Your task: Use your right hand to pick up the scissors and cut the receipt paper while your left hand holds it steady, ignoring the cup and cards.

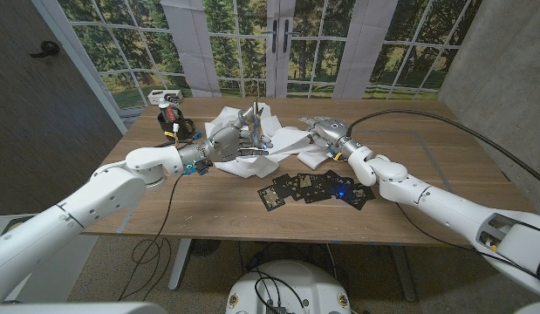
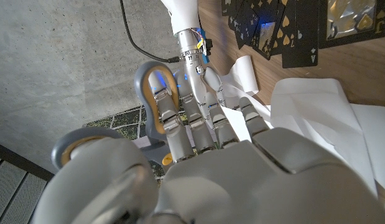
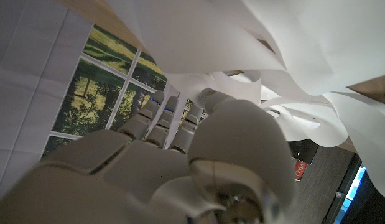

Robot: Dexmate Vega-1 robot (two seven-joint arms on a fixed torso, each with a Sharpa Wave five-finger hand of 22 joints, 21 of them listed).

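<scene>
Left hand (image 1: pixel 228 139) gripping upright scissors (image 1: pixel 255 122) over receipt paper (image 1: pixel 283 139), right hand (image 1: pixel 326 133) clutching paper

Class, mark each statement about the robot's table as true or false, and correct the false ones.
1. The left robot hand holds the scissors. True.
2. The right robot hand rests on the cards. False: it is at the crumpled white receipt paper, holding a strip of it, apart from the cards.
3. The cards are black. True.
4. The cards sit in one neat stack at the far edge of the table. False: they lie spread out near the front edge, between the two arms.
5. The scissors lie flat on the wood. False: they are held up over the paper.
</scene>
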